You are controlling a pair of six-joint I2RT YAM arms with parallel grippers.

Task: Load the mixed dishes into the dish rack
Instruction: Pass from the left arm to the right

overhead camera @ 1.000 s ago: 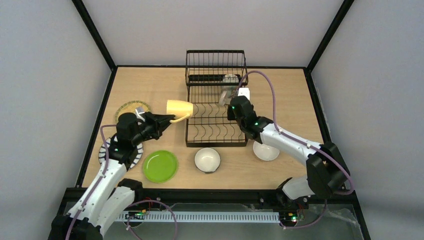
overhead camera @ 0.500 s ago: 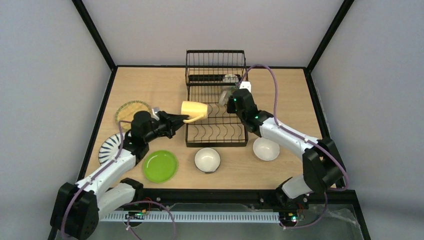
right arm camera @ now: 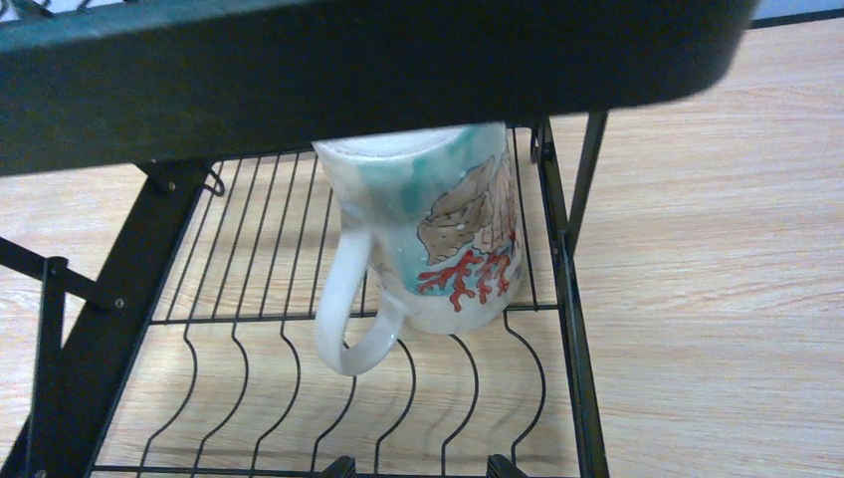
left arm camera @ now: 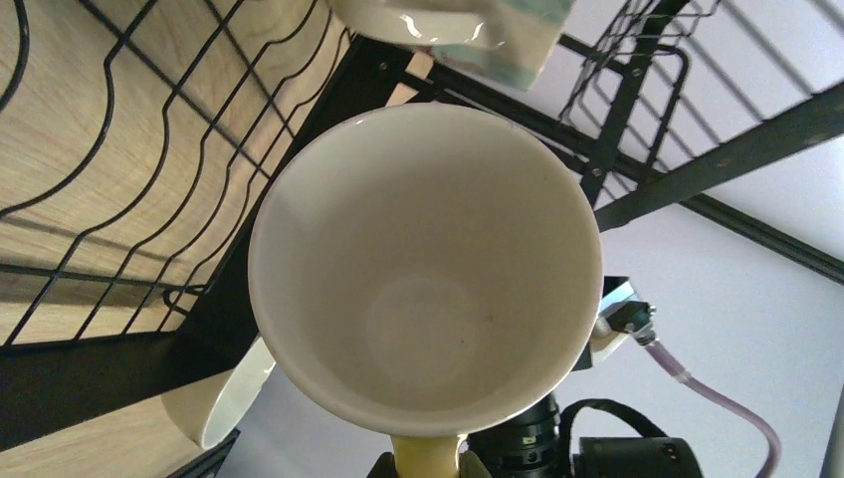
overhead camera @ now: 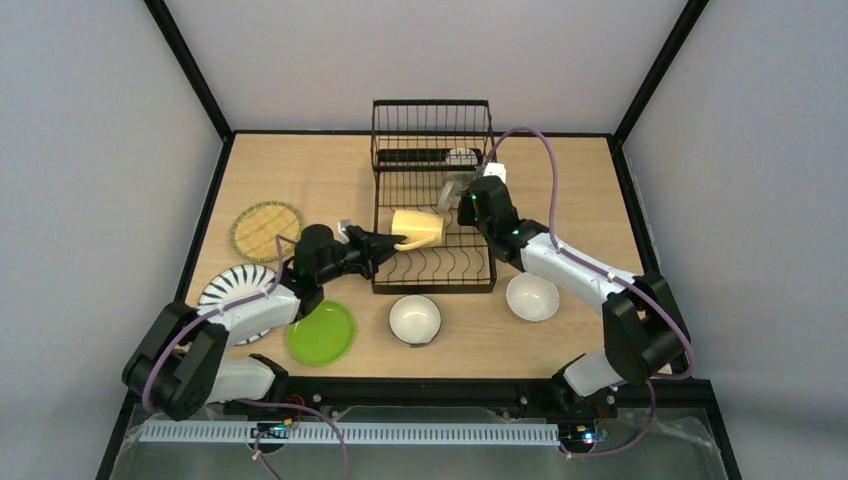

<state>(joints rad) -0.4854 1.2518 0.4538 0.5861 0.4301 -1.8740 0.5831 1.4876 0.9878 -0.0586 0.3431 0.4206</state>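
Overhead, the left gripper point(overhead camera: 390, 242) is clamped on the handle of the yellow mug point(overhead camera: 418, 228). It holds the mug on its side over the slotted base of the rack point(overhead camera: 432, 262), with the mouth facing the wrist camera. Opposite, the right gripper point(right arm camera: 423, 466) hangs low over the wires with fingertips spread wide, grasping nothing. A shell-patterned mug point(right arm camera: 448, 234) sits on the base just beyond them, near the basket end. Out on the table point(overhead camera: 330, 170), the tan plate point(overhead camera: 266, 231) lies left of the rack. The striped plate point(overhead camera: 232, 290) is partly under the left arm, with the lime plate point(overhead camera: 320, 331) beside it. One bowl point(overhead camera: 415, 319) sits before the rack and another bowl point(overhead camera: 532, 297) lies under the right arm.
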